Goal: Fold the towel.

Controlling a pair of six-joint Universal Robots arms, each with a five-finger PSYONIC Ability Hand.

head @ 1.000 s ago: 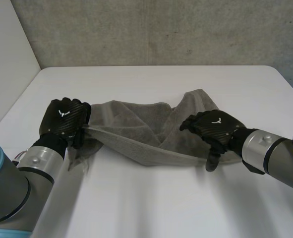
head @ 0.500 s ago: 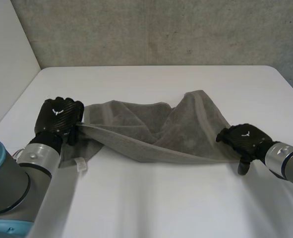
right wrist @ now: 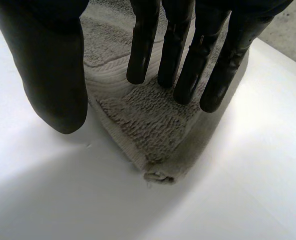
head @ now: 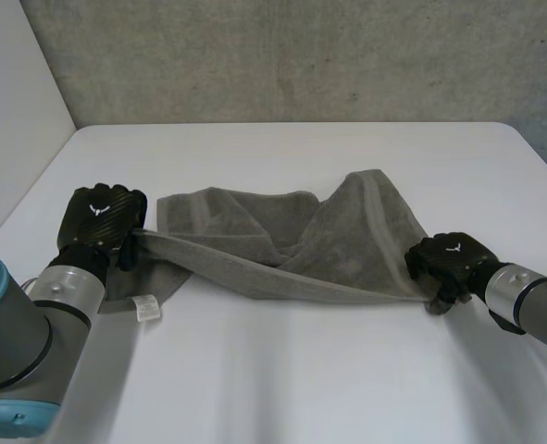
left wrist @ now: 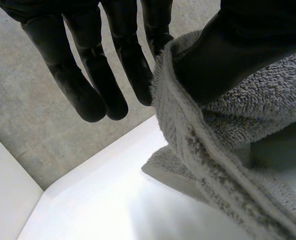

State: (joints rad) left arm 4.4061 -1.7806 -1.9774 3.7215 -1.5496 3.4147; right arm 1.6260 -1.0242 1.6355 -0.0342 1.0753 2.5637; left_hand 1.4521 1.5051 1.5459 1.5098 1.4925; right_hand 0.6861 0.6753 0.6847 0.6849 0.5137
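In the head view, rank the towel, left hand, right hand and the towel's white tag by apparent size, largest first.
1. towel
2. left hand and right hand: they look about alike, so I won't rank one over the other
3. white tag

A white table point(head: 301, 370) carries one grey towel point(head: 347, 242), twisted and stretched sideways across its middle

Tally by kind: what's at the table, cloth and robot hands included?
towel: 1
hands: 2 (left hand, right hand)
Total: 3
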